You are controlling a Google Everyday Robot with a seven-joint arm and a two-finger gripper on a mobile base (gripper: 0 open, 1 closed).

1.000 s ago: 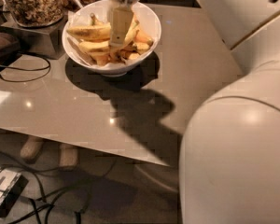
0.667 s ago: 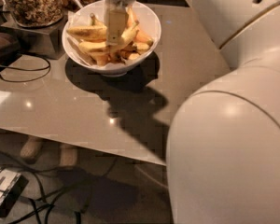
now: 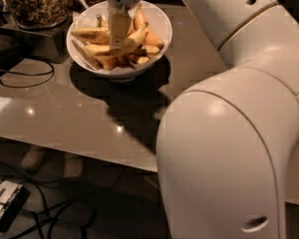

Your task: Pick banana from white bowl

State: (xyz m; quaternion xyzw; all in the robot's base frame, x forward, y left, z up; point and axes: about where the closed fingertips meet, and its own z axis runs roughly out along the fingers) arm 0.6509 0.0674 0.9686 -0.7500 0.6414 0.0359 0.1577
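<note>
The white bowl (image 3: 161,23) stands at the back of the table and holds several bananas. A long yellow banana (image 3: 100,50) lies across the middle of the pile, with shorter orange-tinted ones around it. My gripper (image 3: 118,33) hangs straight down from the top edge into the bowl. Its tip is at the long banana, and it hides the middle of that banana. I cannot tell whether it holds anything.
A glass jar of brown granola (image 3: 36,4) stands on a dark block left of the bowl. A black cable (image 3: 25,78) loops on the grey table (image 3: 65,113). My white arm (image 3: 229,148) fills the right half. Cables and a device (image 3: 4,208) lie on the floor.
The gripper has shifted a little left and sunk deeper into the bowl. The arm's elbow has swung left and fills more of the view.
</note>
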